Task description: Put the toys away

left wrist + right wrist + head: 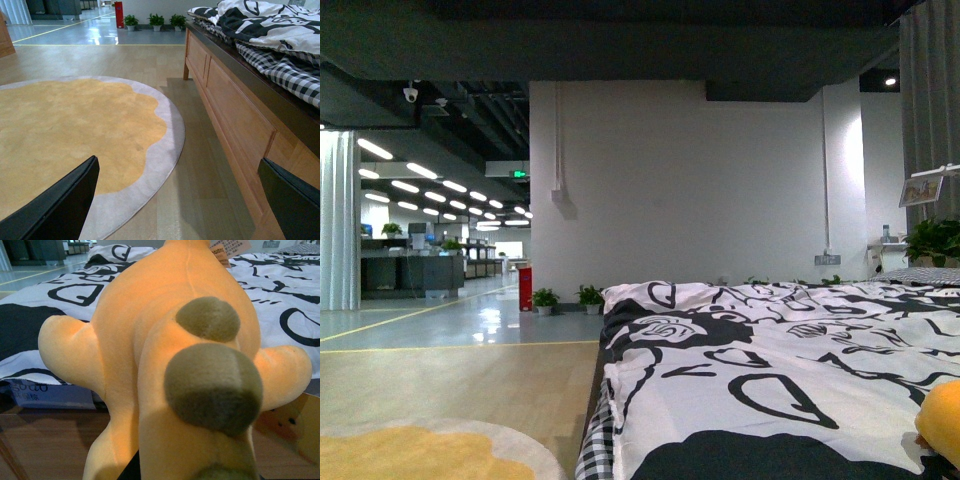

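The plush animal, orange-yellow with rounded limbs and two brownish nubs, fills the right wrist view. It hangs just in front of the bed's black-and-white duvet. My right gripper is shut on the plush, and the toy's body hides its fingers. In the front view only an orange edge of the plush animal shows at the lower right, over the duvet. My left gripper is open and empty, low over the wooden floor between the round rug and the bed frame.
The bed's wooden side panel runs along one side of the left gripper. The yellow rug with a grey border lies on the floor beside the bed. Potted plants stand by the far white wall.
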